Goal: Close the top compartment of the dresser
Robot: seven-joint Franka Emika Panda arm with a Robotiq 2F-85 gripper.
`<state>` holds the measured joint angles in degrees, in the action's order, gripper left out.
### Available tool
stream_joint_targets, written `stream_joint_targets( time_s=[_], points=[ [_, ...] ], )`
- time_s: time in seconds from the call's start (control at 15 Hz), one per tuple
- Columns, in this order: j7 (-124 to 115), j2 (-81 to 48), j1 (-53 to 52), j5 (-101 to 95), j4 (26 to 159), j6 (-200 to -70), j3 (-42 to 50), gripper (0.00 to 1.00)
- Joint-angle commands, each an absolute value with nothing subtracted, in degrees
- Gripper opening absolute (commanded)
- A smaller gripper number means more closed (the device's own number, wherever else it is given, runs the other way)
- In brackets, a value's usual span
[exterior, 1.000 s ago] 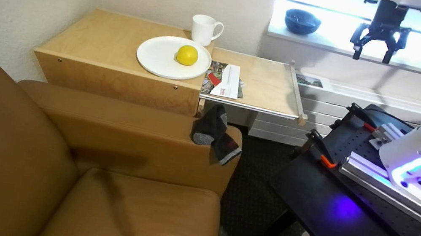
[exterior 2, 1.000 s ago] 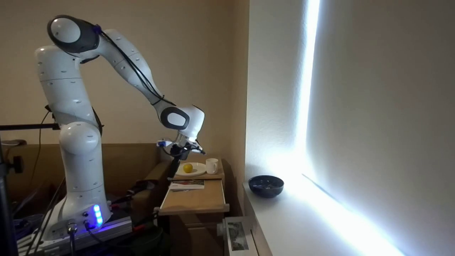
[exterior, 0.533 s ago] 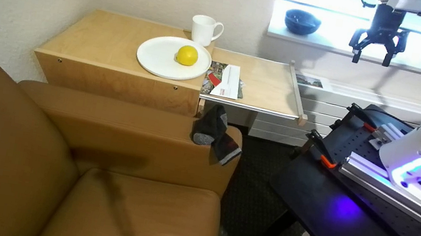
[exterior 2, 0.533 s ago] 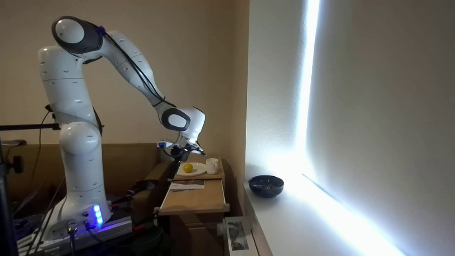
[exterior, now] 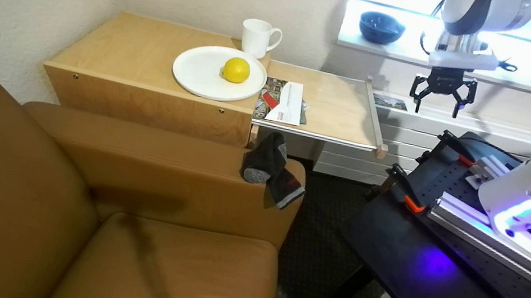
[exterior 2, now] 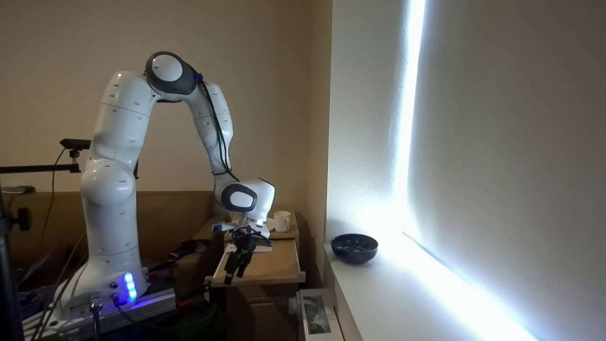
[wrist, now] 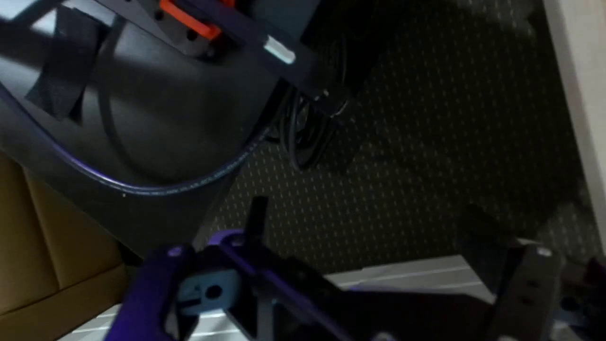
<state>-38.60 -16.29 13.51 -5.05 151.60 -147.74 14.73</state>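
Drawer (exterior: 335, 101), the uppermost in the light wood dresser (exterior: 137, 46), stands pulled far out in both exterior views, with papers (exterior: 288, 103) lying at its inner end. Near the drawer's front rail (exterior: 375, 116), yet apart from it, the gripper (exterior: 436, 112) hangs released, pointing down; the wrist view shows its fingers (wrist: 257, 218) spread wide above dark carpet (wrist: 402, 180). On top of the dresser a lemon (exterior: 236, 70) sits on a white plate (exterior: 195, 70), and a white mug (exterior: 255, 38) stands upright just beside the plate. A dark bowl (exterior: 381, 28) rests on the windowsill (exterior: 405, 51), a white radiator (exterior: 354, 164) sits low against the wall (exterior: 315, 11), and a brown armchair (exterior: 162, 153) stands close to the dresser.
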Motion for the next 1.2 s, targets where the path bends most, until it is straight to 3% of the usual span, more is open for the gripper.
stream_joint_targets(
  time_s=[0.0, 0.33, 0.47, 0.53, 0.73, 1.13],
  points=[
    [-46.34, -26.56, 9.66, -2.15, 145.47, -155.52, 18.68, 1.0],
    [-49.05, -34.69, 9.27, 8.09, 138.33, -156.38, 17.13, 1.0],
    [-42.46, -33.55, 15.86, 15.97, 136.61, -150.5, 10.67, 1.0],
    [-45.47, -34.08, 9.7, 13.06, 138.54, -154.25, 15.77, 1.0],
    [-43.37, -34.22, 12.37, 16.28, 136.94, -151.92, 13.03, 1.0],
    [-49.26, -35.96, 8.26, 19.98, 137.12, -158.42, 12.14, 1.0]
  ],
)
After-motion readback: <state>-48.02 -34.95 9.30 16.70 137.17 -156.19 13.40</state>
